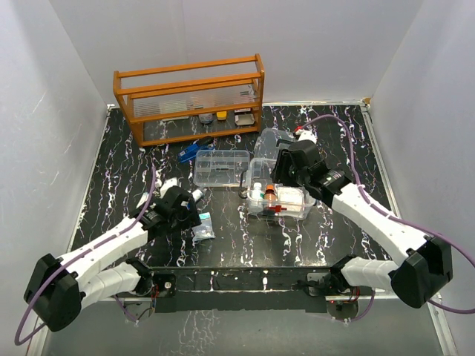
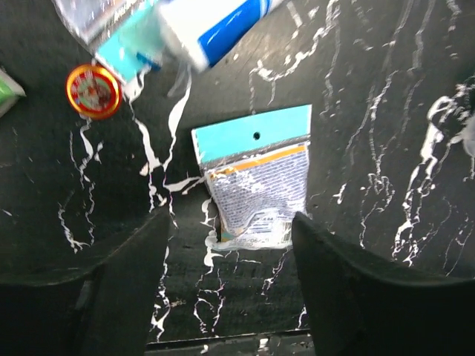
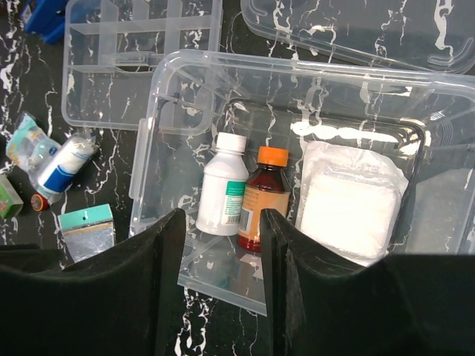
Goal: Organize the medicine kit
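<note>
Three items already sit in the medicine kit [image 1: 280, 202]: a white bottle [image 3: 226, 185], an amber bottle with an orange cap [image 3: 265, 196] and a white gauze pack [image 3: 349, 204], side by side on the floor of the open box. By that measure the job looks roughly half done. The divided tray insert [image 1: 221, 167] lies out on the tabletop [image 1: 119, 185], just left of the box and a little farther back. The clear lid [image 1: 271, 144] rests behind the box. Loose supplies wait on the left: a teal-headed packet [image 2: 256, 182], a blue-and-white roll [image 2: 215, 26] and a small red tin [image 2: 93, 90]. These, the insert and the lid are probably what remains.

The box stands right of centre. Its long axis runs left to right across the tabletop, and its red latch faces the arm bases. The insert lies along the same line. Both bottle caps point toward the far wall.

The left pincer [image 2: 228, 230] is spread wide and empty, straddling the near end of the packet, whose teal header points away from it. The right pincer [image 3: 221, 216] hangs over the box's near rim, moderately parted and holding nothing.
</note>
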Robot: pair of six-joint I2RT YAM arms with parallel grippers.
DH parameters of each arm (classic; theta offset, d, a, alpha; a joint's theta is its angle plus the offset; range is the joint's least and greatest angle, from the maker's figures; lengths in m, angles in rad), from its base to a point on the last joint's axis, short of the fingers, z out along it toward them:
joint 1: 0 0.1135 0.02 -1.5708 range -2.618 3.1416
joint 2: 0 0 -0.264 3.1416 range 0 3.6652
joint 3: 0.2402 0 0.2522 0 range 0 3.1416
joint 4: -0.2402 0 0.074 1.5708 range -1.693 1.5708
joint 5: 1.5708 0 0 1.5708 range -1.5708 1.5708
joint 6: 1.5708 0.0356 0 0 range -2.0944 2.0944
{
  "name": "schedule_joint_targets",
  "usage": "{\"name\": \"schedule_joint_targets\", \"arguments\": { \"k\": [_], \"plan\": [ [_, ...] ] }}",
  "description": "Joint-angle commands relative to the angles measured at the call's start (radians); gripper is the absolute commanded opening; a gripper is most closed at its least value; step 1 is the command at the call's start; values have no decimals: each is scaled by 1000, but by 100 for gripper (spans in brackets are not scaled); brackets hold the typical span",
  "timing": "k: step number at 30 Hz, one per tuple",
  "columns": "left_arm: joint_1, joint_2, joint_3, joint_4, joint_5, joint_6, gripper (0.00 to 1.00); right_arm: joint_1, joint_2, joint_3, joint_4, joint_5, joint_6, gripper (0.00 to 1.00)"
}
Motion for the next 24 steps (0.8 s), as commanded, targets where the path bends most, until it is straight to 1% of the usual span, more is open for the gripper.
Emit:
{"name": "schedule_joint_targets", "arguments": {
  "k": [1,3,6,14,18,24],
  "plan": [
    [11,20,-50,32,74,-76,57,-1,-59,-25,99,-22,8,42],
    [12,31,-63,55,77,-80,46,0,-66,-34,110,-33,17,41],
    [17,44,-75,89,78,-70,39,0,-65,-38,117,-53,20,39],
    [49,93,-110,174,115,-34,33,1,-55,-38,119,-75,31,37],
    [75,124,-108,152,119,-39,28,0,-54,-38,123,-79,37,36],
    [104,153,-103,177,157,-5,8,0,-49,-31,133,-117,29,36]
  ]
}}
